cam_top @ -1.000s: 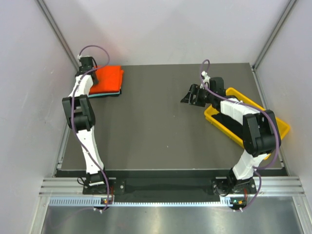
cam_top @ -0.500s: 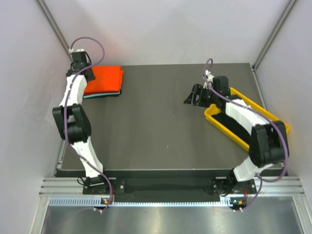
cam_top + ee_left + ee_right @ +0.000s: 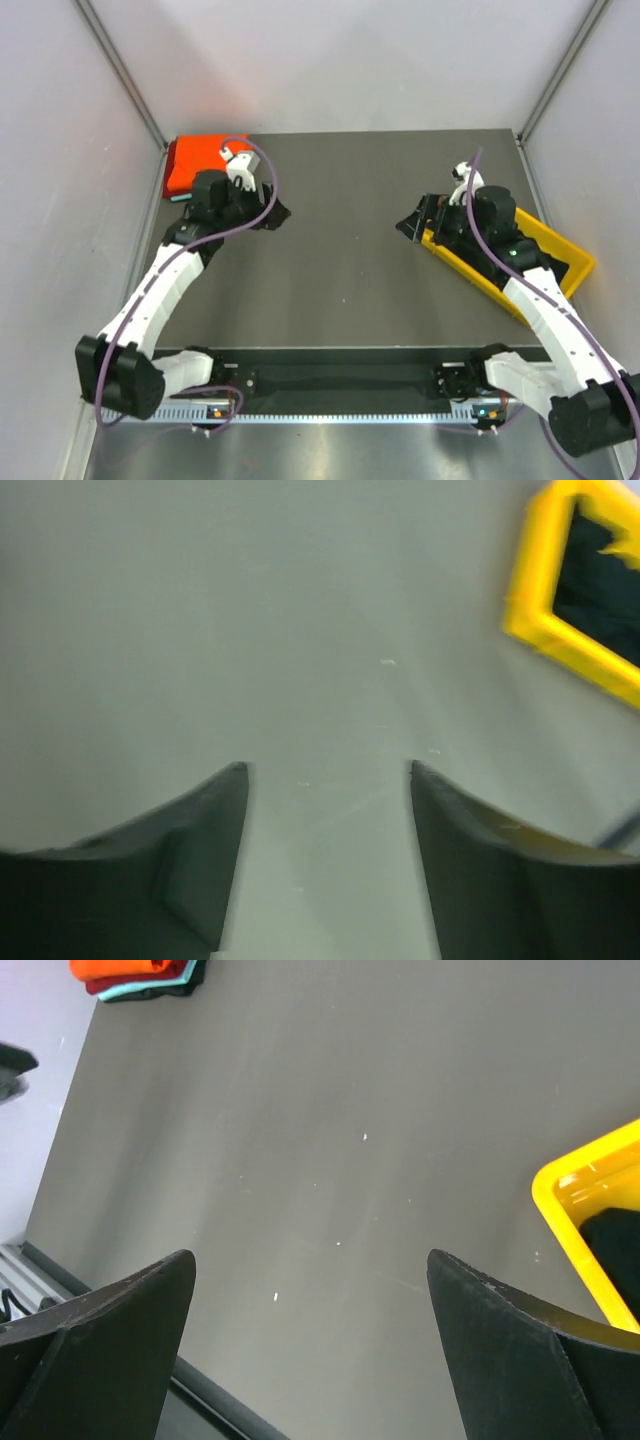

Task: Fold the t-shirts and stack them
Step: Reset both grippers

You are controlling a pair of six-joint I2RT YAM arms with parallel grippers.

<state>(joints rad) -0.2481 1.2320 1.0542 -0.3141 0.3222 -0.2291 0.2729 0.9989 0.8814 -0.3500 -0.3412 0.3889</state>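
A folded stack of t-shirts lies at the table's far left corner with the bright orange shirt [image 3: 195,160] on top. In the right wrist view the orange shirt [image 3: 125,968] lies over dark red, teal and black layers. A black t-shirt [image 3: 615,1240] lies in the yellow bin [image 3: 575,1185], and it also shows in the left wrist view [image 3: 600,580]. My left gripper [image 3: 272,213] [image 3: 327,767] is open and empty over bare table, right of the stack. My right gripper [image 3: 412,225] [image 3: 310,1255] is open and empty over bare table, just left of the bin.
The yellow bin [image 3: 578,262] sits slanted at the table's right edge, partly under my right arm, and shows in the left wrist view [image 3: 545,590]. Grey walls close in the left, back and right sides. A metal rail runs along the near edge.
My left arm has swung from the far left corner, over the stack, out toward the table's middle. My right gripper has drawn back a little toward the bin.
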